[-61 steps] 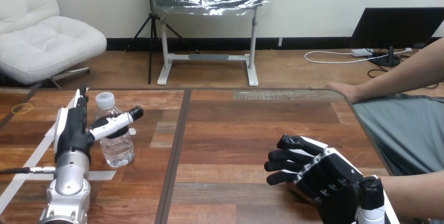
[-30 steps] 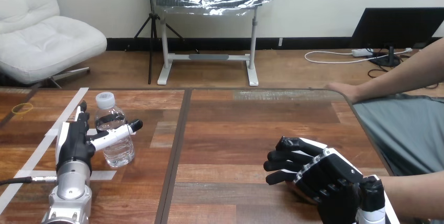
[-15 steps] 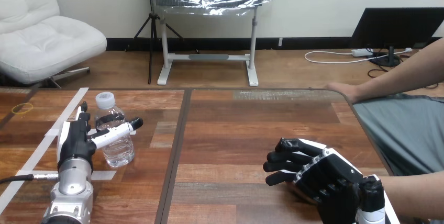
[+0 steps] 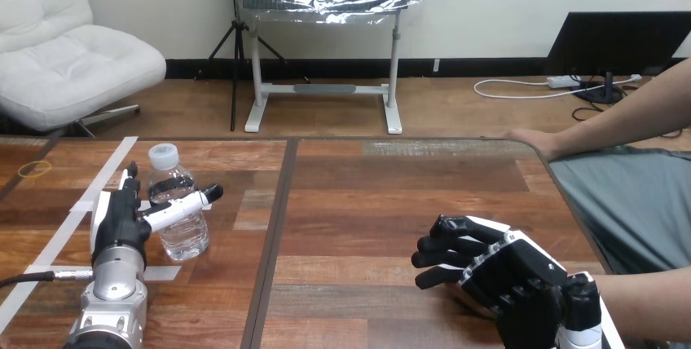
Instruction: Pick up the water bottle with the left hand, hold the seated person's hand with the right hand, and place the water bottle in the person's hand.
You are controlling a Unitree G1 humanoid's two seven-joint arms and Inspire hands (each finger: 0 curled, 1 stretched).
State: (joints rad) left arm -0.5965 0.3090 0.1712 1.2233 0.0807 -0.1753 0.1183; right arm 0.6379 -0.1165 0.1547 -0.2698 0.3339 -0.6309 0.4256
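Observation:
A clear water bottle [image 4: 181, 231] with a white cap stands upright on the wooden table [image 4: 391, 202], left of the middle. My left hand [image 4: 116, 220] is at the bottle's left side. Its thumb [image 4: 183, 205] crosses the bottle's front and its dark fingers show through the plastic, wrapped round the back. My right hand [image 4: 497, 271] rests near the table's front right with fingers curled over the seated person's near hand. The person's far hand [image 4: 534, 141] lies flat on the far right corner of the table, well apart from both my hands.
White tape strips [image 4: 98, 182] run across the table's left part. A yellow rubber band [image 4: 34, 169] lies at the far left. A dark seam [image 4: 277, 235] splits the tabletop. The person's other forearm [image 4: 652, 300] shows at the lower right edge.
My left hand's fingers, straight up beside the bottle two seconds ago, have curled round its back, and the thumb has settled lower across its front. The right hand has stayed put.

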